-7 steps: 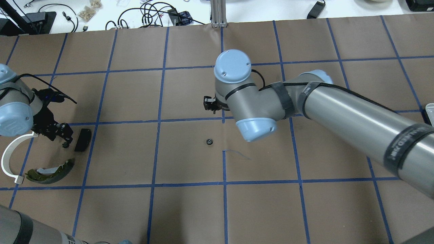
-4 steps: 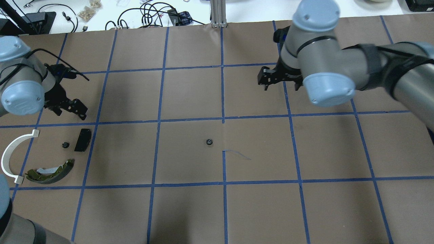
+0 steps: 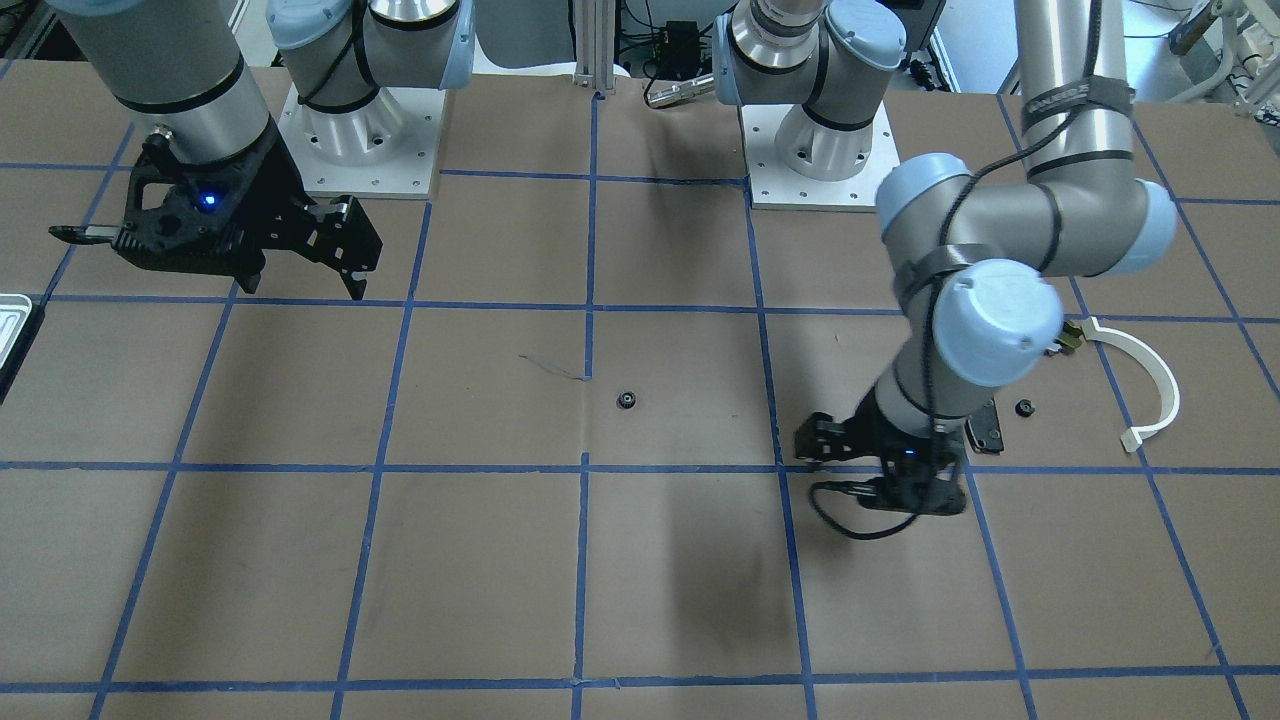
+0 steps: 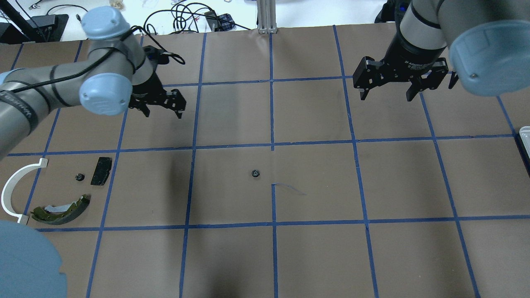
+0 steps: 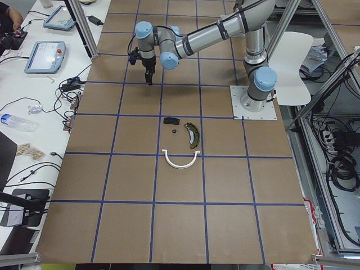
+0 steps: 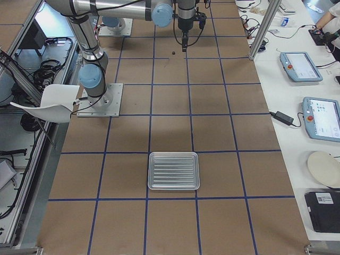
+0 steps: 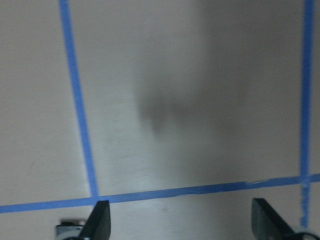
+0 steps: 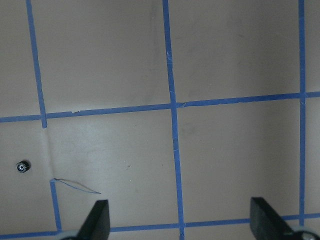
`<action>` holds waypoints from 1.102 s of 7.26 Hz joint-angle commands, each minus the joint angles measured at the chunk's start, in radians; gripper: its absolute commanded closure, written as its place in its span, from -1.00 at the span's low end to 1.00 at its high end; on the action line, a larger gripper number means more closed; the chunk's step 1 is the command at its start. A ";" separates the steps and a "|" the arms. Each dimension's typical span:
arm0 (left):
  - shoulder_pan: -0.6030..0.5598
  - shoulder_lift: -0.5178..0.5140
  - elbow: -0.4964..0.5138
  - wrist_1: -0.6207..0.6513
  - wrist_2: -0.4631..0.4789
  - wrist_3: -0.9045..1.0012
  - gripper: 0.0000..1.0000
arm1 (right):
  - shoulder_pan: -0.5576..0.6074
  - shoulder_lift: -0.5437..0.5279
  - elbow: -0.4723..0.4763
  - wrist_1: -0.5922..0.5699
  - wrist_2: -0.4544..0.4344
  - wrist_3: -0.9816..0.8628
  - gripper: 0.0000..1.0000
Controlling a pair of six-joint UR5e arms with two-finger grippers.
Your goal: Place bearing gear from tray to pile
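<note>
One small black bearing gear [image 4: 255, 173] lies alone on the paper at the table's middle; it also shows in the front view [image 3: 627, 400] and the right wrist view [image 8: 21, 166]. A second gear [image 4: 79, 177] lies in the pile, between the black pad [image 4: 101, 170], the white arc [image 4: 16, 186] and the olive brake shoe [image 4: 62, 211]. My left gripper [image 4: 163, 109] is open and empty, beyond the pile over bare paper. My right gripper [image 4: 387, 93] is open and empty, far right of the middle gear. The tray [image 6: 173, 170] is empty.
The tray's rim shows at the right edge of the overhead view [image 4: 525, 136]. Cables and small items lie on the white bench [image 4: 178, 16] past the table's far edge. Blue tape lines grid the brown paper.
My left gripper let go of a gear at the pile, then rose and moved away toward the far side. My right gripper swung from near the middle gear to the far right.
</note>
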 commanded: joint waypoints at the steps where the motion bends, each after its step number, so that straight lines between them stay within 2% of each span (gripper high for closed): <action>1: -0.190 -0.012 -0.005 0.001 -0.036 -0.148 -1.00 | -0.001 -0.009 -0.022 0.042 -0.039 -0.002 -1.00; 3: -0.276 -0.017 -0.060 0.013 -0.054 -0.182 -1.00 | 0.001 -0.027 0.024 0.071 -0.037 -0.003 -1.00; 6: -0.323 -0.022 -0.130 0.057 -0.059 -0.226 -1.00 | -0.001 -0.045 0.027 0.070 -0.027 -0.005 -1.00; 8: -0.333 -0.049 -0.130 0.074 -0.057 -0.241 -0.87 | 0.000 -0.043 0.027 0.070 -0.027 -0.005 -1.00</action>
